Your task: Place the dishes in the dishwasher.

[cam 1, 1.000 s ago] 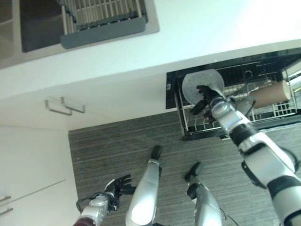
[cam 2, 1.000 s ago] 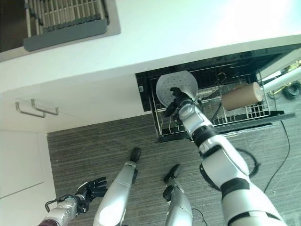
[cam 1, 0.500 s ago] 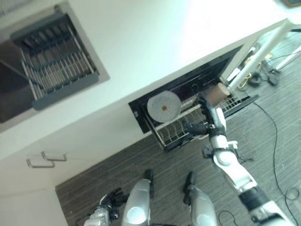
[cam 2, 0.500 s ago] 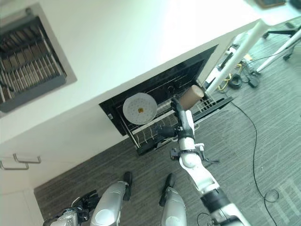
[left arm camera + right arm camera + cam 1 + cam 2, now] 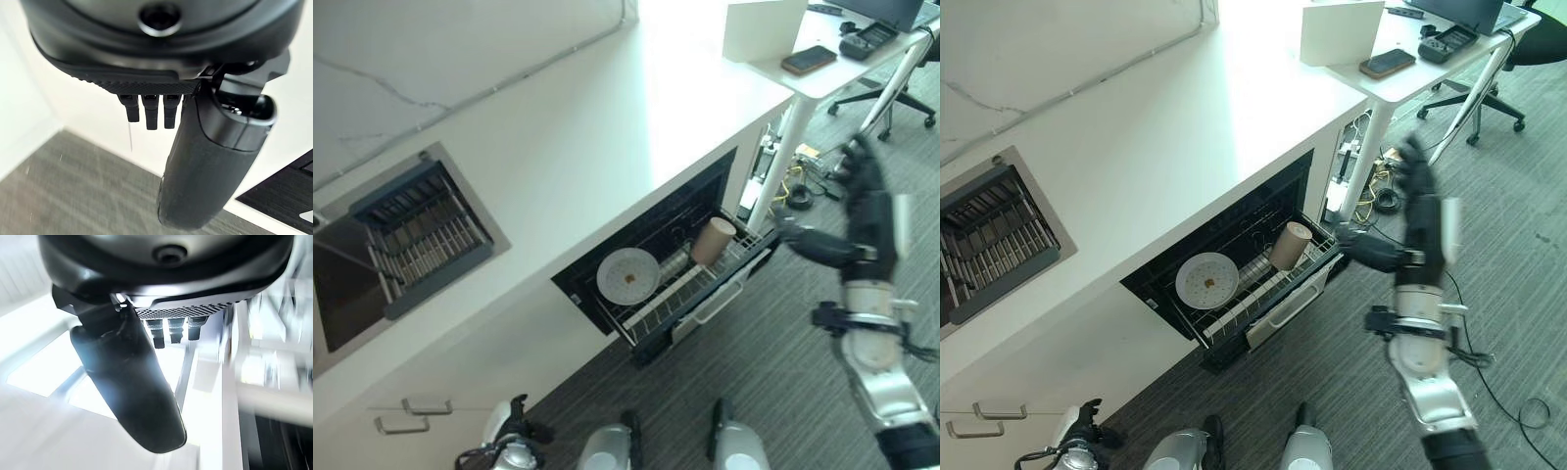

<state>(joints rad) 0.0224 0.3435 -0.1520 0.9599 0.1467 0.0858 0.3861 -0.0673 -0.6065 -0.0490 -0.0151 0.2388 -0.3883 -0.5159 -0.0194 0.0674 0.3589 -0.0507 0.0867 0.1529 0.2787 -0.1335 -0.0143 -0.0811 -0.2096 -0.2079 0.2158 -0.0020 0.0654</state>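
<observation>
The dishwasher's lower rack (image 5: 690,294) is pulled out from under the white counter. A round white plate (image 5: 627,275) stands on edge in its left part. A brown cup (image 5: 712,241) lies tilted in its right part. My right hand (image 5: 862,196) is raised well to the right of the rack, over the carpet. It is open, thumb spread, and holds nothing. The right wrist view shows its fingers (image 5: 173,330) straight and bare. My left hand (image 5: 514,431) hangs low by the cabinet front, open and not holding anything; its fingers (image 5: 151,110) are straight.
A sink with a grey dish rack (image 5: 421,235) is set into the counter on the left. A white desk (image 5: 832,69) with a phone and a white box stands to the right, with cables below it and an office chair (image 5: 901,93) beyond. Grey carpet lies in front.
The view has swung and pulled back. My right hand has let go of the plate and drawn away from the rack, up and to the right. The plate stays standing in the rack.
</observation>
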